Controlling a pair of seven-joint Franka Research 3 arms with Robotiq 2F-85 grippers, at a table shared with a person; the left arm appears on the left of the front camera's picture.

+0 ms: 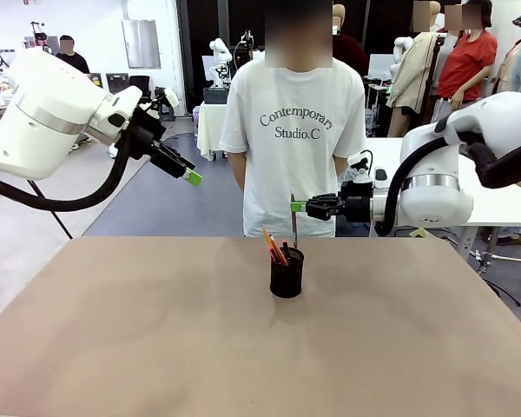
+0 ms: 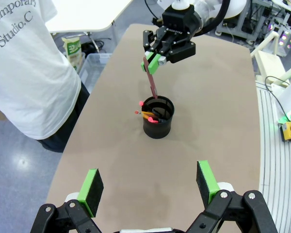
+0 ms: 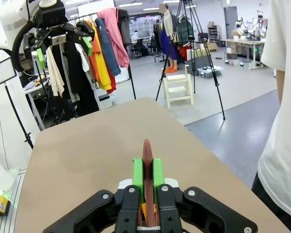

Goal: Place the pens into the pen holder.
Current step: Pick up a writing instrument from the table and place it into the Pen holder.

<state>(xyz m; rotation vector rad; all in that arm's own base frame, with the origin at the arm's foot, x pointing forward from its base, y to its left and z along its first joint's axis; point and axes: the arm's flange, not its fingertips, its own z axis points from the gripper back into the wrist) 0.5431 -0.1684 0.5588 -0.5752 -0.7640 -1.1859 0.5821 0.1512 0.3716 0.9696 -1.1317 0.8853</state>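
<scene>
The black mesh pen holder (image 1: 286,273) stands at the middle of the table, also seen from above (image 2: 158,118). An orange-yellow pen (image 1: 270,242) and a black pen with red ends (image 2: 148,111) lean inside it. My right gripper (image 1: 296,207) hovers above the holder, shut on the reddish-brown pen (image 1: 293,221), which hangs with its lower end in or just over the cup's mouth. That pen (image 3: 147,167) sits clamped between the green pads. My left gripper (image 1: 191,176) is raised at the left, open and empty (image 2: 150,186).
A person in a white T-shirt (image 1: 291,139) stands at the table's far edge, right behind the holder. The brown tabletop (image 1: 156,330) stretches bare around the cup. A white table (image 1: 504,204) stands behind my right arm.
</scene>
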